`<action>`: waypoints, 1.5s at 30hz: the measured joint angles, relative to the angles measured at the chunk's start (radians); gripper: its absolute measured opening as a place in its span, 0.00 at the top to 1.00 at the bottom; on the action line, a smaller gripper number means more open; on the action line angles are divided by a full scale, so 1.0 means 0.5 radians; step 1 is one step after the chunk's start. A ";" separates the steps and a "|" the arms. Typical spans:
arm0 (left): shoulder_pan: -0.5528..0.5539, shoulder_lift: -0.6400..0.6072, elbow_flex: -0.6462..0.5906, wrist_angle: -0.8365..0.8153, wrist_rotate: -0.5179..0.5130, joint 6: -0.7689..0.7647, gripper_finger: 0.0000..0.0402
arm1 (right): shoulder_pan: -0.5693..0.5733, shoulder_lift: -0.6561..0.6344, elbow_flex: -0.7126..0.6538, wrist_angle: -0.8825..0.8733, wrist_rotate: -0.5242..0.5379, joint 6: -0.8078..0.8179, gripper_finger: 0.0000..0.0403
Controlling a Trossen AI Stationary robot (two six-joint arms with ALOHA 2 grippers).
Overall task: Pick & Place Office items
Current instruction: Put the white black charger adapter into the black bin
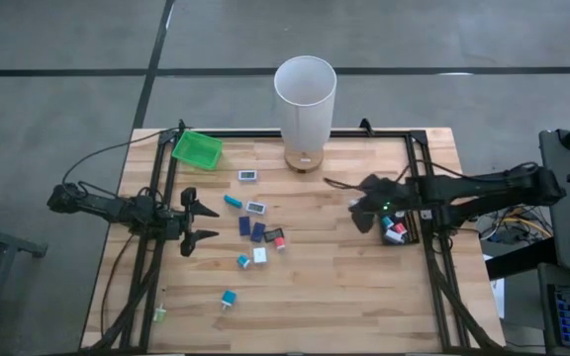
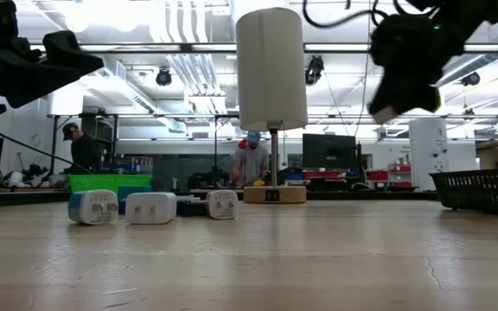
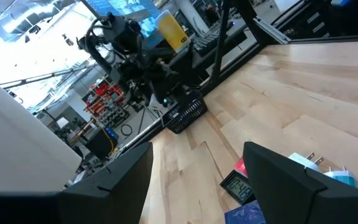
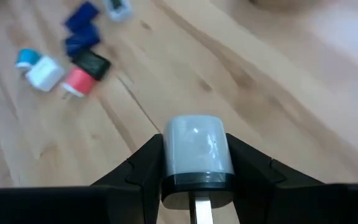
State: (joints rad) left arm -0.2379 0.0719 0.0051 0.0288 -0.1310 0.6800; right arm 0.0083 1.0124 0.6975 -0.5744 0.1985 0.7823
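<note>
Held piece: white-grey plug block (image 4: pixel 197 155) sits closest to the right wrist camera, clamped between the two dark fingers (image 4: pixel 138 168), its prong pointing back toward the wrist; it fills the gap, centred between the pads.
Left gripper (image 1: pixel 198 221): hovers at the table's 9 o'clock edge with its fingers parted and nothing between them, seemingly waiting.
Green tray (image 1: pixel 197 148): at 11 o'clock, a little beyond the left gripper.
Loose office items (image 1: pixel 256 230): scattered at mid-table, blue, teal, white and one red piece, between the two arms.
White cylinder (image 1: pixel 305 112): upright at 12 o'clock.
Right gripper (image 1: pixel 364 208): lifted clear of the wood toward 3 o'clock, closed on the block, probably carrying it for placing.
Black tray (image 1: pixel 397 231): just beside the right gripper; it seems to hold a few pieces already.
</note>
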 joint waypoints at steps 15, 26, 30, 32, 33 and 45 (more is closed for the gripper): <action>0.000 0.000 0.000 0.000 0.000 0.000 0.36 | 0.000 -0.173 0.000 -0.897 0.019 1.020 0.66; 0.000 0.000 0.000 0.000 0.000 0.000 0.36 | 0.000 -0.011 0.000 -1.133 -0.037 1.316 0.65; 0.000 0.000 0.000 0.000 0.000 0.000 0.36 | 0.001 0.097 0.000 -1.148 -0.039 1.337 0.63; -0.001 0.000 0.000 0.000 0.000 0.000 0.36 | 0.000 0.158 0.000 -1.147 -0.038 1.340 0.63; 0.000 0.000 0.000 0.000 -0.001 0.000 0.36 | 0.000 0.191 0.000 -1.147 -0.039 1.340 0.64; 0.000 0.000 0.000 0.000 -0.001 0.000 0.36 | 0.000 0.520 0.000 -1.150 -0.030 1.340 0.64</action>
State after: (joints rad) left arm -0.2379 0.0719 0.0051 0.0289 -0.1314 0.6800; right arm 0.0082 1.2724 0.6975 -1.1496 0.1833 1.4521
